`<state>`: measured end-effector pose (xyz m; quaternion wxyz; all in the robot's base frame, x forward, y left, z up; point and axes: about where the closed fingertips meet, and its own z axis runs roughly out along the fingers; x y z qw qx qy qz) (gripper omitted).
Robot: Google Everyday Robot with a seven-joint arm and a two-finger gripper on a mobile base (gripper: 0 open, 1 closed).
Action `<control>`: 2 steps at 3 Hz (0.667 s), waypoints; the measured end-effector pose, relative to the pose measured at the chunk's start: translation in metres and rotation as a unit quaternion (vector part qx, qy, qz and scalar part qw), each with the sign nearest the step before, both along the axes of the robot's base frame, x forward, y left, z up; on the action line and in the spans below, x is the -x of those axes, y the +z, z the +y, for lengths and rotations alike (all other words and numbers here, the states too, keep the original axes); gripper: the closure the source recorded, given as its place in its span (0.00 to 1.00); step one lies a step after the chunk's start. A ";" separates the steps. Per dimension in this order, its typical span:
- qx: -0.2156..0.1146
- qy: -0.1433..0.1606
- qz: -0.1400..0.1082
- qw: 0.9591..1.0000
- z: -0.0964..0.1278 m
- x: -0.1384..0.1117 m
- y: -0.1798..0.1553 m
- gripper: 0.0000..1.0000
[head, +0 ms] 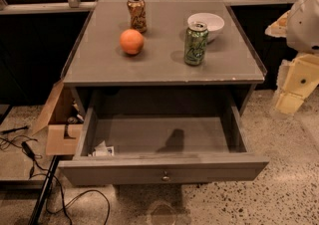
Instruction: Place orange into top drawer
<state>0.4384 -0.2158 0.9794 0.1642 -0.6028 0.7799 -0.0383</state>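
Observation:
The orange (131, 41) sits on the grey cabinet top (99, 64), left of centre, just in front of an orange-brown drink can (136, 13). The top drawer (164, 168) is pulled wide open below the top, its small round knob (165, 176) facing me. The drawer floor is mostly bare, with a small white packet (102, 149) in the front left corner. My gripper (289, 97) hangs at the far right of the view, beside the cabinet's right edge and below a white arm part (306, 17). It is far from the orange and holds nothing I can see.
A green can (196, 43) and a white bowl (206, 22) stand on the right half of the top. An open cardboard box (60, 122) and black cables (30, 159) lie on the floor to the left. A railing and dark glass run behind.

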 end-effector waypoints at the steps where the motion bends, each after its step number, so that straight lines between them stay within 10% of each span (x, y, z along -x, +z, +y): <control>1: 0.000 0.000 0.000 1.000 0.000 0.000 0.000 0.00; 2: -0.028 -0.022 -0.035 0.999 0.006 -0.017 0.008 0.19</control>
